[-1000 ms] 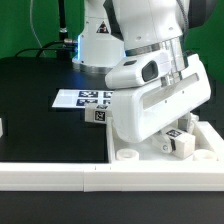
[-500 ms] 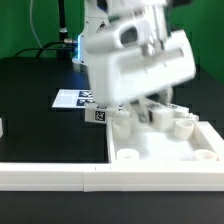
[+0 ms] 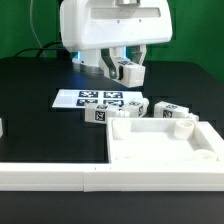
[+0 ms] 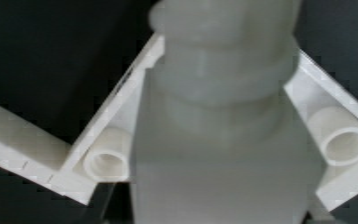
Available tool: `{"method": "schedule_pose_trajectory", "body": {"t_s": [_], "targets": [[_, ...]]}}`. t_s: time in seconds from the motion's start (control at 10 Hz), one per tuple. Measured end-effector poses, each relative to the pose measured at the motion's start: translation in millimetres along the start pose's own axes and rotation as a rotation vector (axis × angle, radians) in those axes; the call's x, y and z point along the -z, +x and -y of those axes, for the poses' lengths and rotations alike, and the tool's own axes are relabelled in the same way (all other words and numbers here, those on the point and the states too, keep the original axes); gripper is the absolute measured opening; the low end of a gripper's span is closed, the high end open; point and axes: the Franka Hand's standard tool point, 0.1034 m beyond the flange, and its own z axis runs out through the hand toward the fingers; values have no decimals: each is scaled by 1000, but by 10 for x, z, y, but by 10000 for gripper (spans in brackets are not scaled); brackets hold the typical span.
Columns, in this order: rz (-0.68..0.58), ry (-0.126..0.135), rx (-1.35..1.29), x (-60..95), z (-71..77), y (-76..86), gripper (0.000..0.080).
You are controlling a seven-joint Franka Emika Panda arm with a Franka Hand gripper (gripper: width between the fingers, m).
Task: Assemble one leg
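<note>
My gripper (image 3: 127, 70) is shut on one leg (image 3: 132, 74), a small white block with a black-and-white tag, and holds it high above the table in front of the marker board. In the wrist view the leg (image 4: 220, 110) fills the middle and hangs over the large white panel (image 4: 34, 135). Two round corner holes (image 4: 108, 160) of the panel show on either side of the leg. The panel (image 3: 160, 165) lies at the front of the exterior view's right. Three more legs (image 3: 100, 113) (image 3: 134, 108) (image 3: 176, 113) lie behind the panel.
The marker board (image 3: 90, 98) lies flat on the black table, behind the loose legs. A long white bar (image 3: 50, 176) runs along the front edge. A small white piece (image 3: 2, 127) shows at the exterior view's left edge. The robot base (image 3: 85, 45) stands at the back.
My gripper has risen from low over the panel's right side and moved up and toward the exterior view's left, carrying the leg with it.
</note>
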Motion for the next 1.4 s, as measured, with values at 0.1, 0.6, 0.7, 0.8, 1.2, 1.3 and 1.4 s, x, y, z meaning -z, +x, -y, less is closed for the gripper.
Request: {"method": "schedule_pose_trajectory", "body": {"t_s": [0.1, 0.6, 0.7, 0.8, 1.2, 1.3, 1.4], "targets": [[0, 0, 0, -2, 3, -2, 278], [29, -33, -143, -182, -207, -874, 278], [31, -56, -173, -205, -322, -1144, 278], [65, -32, -181, -255, -452, -1478, 278], [75, -8, -193, -258, -485, -1481, 278], [74, -9, -242, -273, -451, -1462, 278], [75, -7, -320, -323, -331, -1416, 278]]}}
